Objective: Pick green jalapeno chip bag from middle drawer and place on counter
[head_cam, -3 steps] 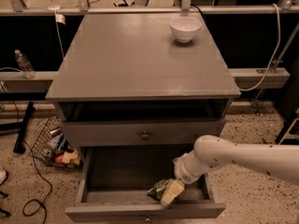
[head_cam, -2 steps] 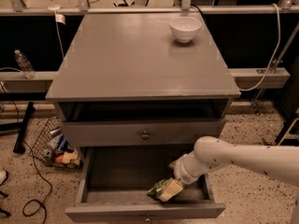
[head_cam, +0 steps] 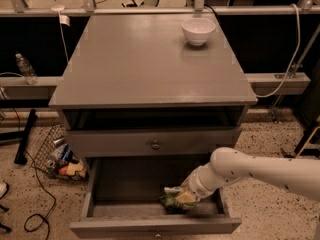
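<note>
The green jalapeno chip bag (head_cam: 172,198) lies on the floor of the open middle drawer (head_cam: 125,181), near the front wall and toward the right side. My gripper (head_cam: 186,198) is down in the drawer at the bag's right end, right up against it. I cannot tell if the gripper is open or shut, because its tip runs together with the crinkled bag. The white arm (head_cam: 250,171) goes from there up and off to the right, and the edge cuts it off. The arm also hides the back right corner of the drawer. The bag's print is too small for me to read. Far to the left, a water bottle (head_cam: 26,69) stands on a low ledge. Below it a wire basket (head_cam: 55,156) full of packets sits on the speckled floor (head_cam: 270,209), with a black cable (head_cam: 35,204) just beside it. In the middle is the grey cabinet with its smooth counter (head_cam: 145,64) on top. A shut drawer front (head_cam: 155,145) with a round knob is above the open drawer. A white bowl (head_cam: 198,30) sits on the counter near the back right corner. A white cable (head_cam: 295,49) hangs on the right.
</note>
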Available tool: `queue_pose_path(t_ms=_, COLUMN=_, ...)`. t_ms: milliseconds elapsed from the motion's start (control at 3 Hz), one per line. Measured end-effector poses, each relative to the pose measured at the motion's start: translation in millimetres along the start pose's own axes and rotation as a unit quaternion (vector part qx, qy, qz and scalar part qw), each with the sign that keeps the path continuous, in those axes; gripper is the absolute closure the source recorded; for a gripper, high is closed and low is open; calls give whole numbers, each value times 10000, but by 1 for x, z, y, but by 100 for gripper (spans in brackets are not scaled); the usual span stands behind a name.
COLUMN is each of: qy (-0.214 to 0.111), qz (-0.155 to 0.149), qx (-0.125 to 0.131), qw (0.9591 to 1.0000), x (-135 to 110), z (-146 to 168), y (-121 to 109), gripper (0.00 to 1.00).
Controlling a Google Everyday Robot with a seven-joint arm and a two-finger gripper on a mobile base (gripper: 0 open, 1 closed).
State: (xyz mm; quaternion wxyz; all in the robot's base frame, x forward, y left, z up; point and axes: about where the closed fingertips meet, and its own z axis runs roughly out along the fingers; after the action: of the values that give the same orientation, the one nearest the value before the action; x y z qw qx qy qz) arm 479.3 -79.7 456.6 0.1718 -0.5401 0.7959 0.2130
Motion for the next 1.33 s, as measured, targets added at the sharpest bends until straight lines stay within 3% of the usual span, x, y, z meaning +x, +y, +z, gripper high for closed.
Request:
queue_pose_path(t_ms=333, qy=-31, qz=5, qx=161, qw=9999, x=1, z=-21, y=3, gripper=87)
queue_pose_path(t_ms=667, qy=-285, qz=-16, qx=244, qw=9993, x=-6, z=-40, y=7, gripper=100)
queue_pose_path(t_ms=1000, qy=-915, qz=-204, qx=344, qw=9950, x=-6, z=-71, y=10, gripper=100)
queue_pose_path(t_ms=1333, qy=-1508, qz=-588, qx=300, qw=9864, x=-12, z=-95, y=3, gripper=100)
